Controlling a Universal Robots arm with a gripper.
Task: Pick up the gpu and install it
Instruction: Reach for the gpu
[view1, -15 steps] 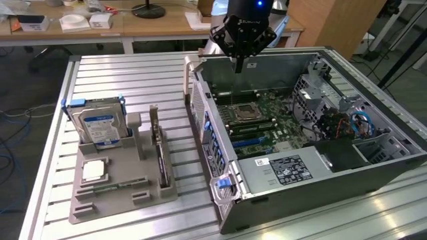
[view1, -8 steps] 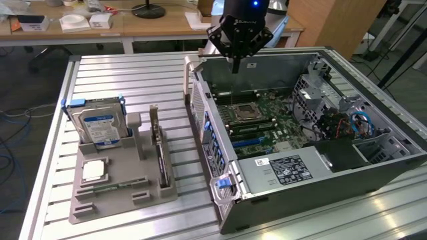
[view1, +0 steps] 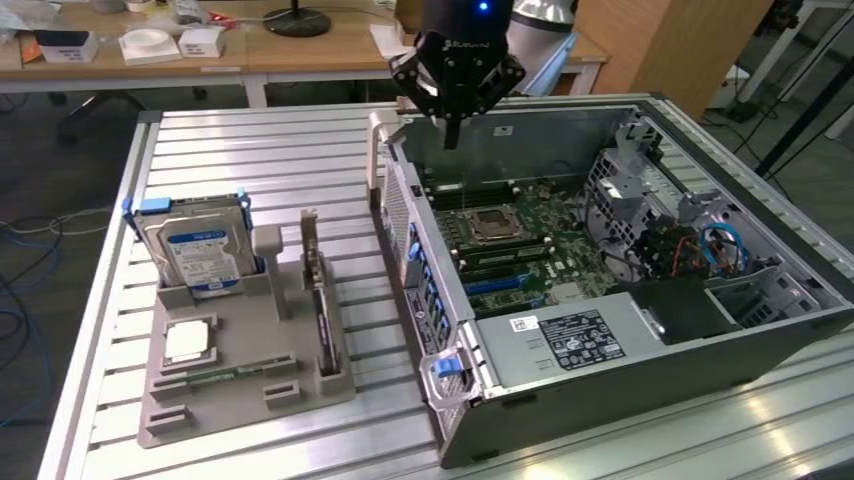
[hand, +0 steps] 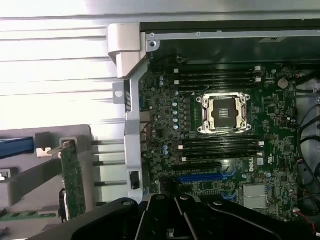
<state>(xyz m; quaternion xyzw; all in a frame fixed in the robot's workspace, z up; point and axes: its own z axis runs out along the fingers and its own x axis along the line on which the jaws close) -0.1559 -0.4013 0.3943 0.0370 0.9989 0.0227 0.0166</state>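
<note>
The gpu (view1: 316, 290) stands on its edge in a slot of the grey holder (view1: 247, 400) on the table, at the exterior view's left of the computer case. In the wrist view the gpu (hand: 72, 181) shows its circuit-board side and a metal end bracket. My gripper (view1: 451, 132) hangs over the far left corner of the open case (view1: 561, 340), well away from the card. Its dark fingers (hand: 186, 216) are shut with nothing between them. Inside the case lies the motherboard (hand: 220, 125) with a blue expansion slot (hand: 200, 177).
A silver blue-labelled hard drive (view1: 200, 252) stands upright at the back of the holder. A processor chip (view1: 187, 340) and a green memory stick (view1: 220, 376) lie in the holder's front. Desks with boxes stand beyond the slatted table (view1: 267, 160).
</note>
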